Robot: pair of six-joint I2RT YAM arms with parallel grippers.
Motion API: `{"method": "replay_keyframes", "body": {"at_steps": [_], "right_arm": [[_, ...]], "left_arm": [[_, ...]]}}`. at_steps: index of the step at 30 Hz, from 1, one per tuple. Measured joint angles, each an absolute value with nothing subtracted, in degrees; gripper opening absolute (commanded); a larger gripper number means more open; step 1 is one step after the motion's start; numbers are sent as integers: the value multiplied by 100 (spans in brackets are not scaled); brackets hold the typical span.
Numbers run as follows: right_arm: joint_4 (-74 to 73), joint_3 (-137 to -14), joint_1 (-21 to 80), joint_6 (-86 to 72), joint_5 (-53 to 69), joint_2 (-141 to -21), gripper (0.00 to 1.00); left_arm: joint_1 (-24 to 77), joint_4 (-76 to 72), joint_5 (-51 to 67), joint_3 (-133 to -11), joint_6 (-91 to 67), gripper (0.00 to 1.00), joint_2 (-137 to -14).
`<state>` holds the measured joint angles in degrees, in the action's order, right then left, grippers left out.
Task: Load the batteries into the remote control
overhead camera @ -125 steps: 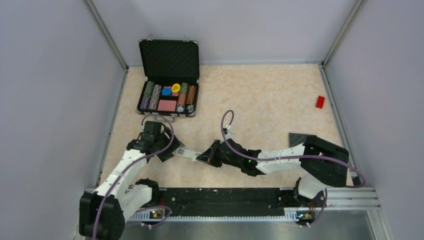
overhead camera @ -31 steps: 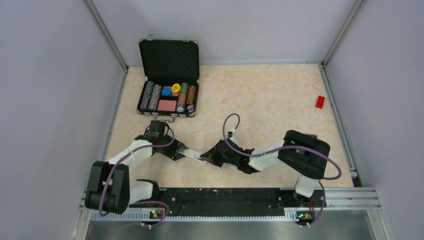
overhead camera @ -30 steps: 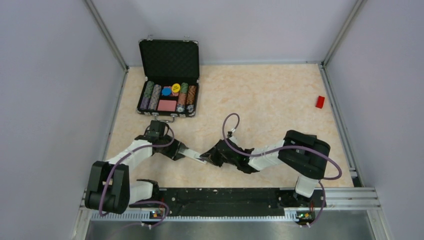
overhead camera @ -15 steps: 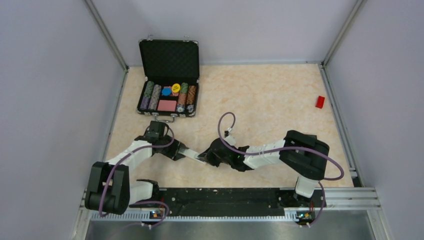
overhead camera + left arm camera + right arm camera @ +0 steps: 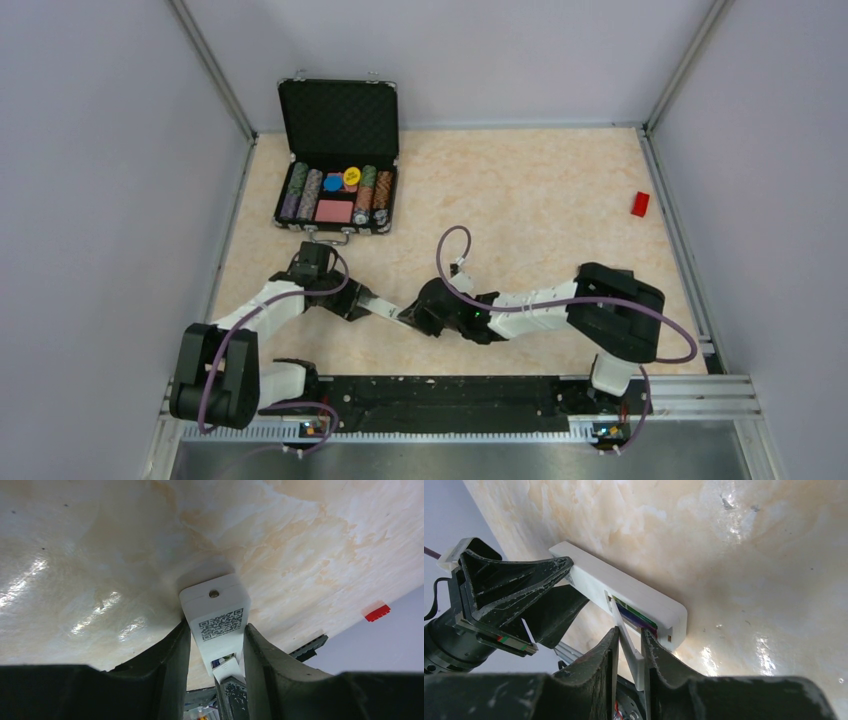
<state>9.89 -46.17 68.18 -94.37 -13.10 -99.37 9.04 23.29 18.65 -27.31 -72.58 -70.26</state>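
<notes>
Marbled desk (image 5: 520,180), walls on three sides. Open black case (image 5: 338,150) of chips at far left. Near-centre, the remote (image 5: 383,308) lies low at the desk between my two arms, its recess facing my right wrist camera. My left jaws are clamped on one end of it, a finger against each long side, with the QR label showing between them. My right jaws are parting around the thin white cover (image 5: 627,647) on edge, its tip touching the remote at the recess rim. The red block (image 5: 640,203) sits far right, well apart. The batteries (image 5: 635,615), green and purple, sit side by side in the recess.
</notes>
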Motion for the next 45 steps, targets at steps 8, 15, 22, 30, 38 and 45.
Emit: {"method": "replay_keyframes", "body": {"at_steps": [8,15,22,30,38,45], "right_arm": [[775,-4613,6845,-9465,-1365,-9804,35],[766,-4600,6849,-9480,-1374,-9762,38],[569,-4528,6853,-9570,-1350,-9631,39],[130,-4493,6899,-9581,-1280,-9590,35],[56,-4458,6899,-9620,-1258,-9590,32],[106,-4464,6897,-9581,-1256,-9603,24]], "left_arm": [[904,2322,1868,-2731,-7258,40,-7026],[904,2309,1881,-2720,-7260,40,-7024],[904,2307,1885,-2720,-7260,41,-7024],[904,2300,1890,-2718,-7264,41,-7024],[897,2268,1918,-2698,-7269,41,-7024],[895,2265,1927,-2698,-7264,41,-7026]]}}
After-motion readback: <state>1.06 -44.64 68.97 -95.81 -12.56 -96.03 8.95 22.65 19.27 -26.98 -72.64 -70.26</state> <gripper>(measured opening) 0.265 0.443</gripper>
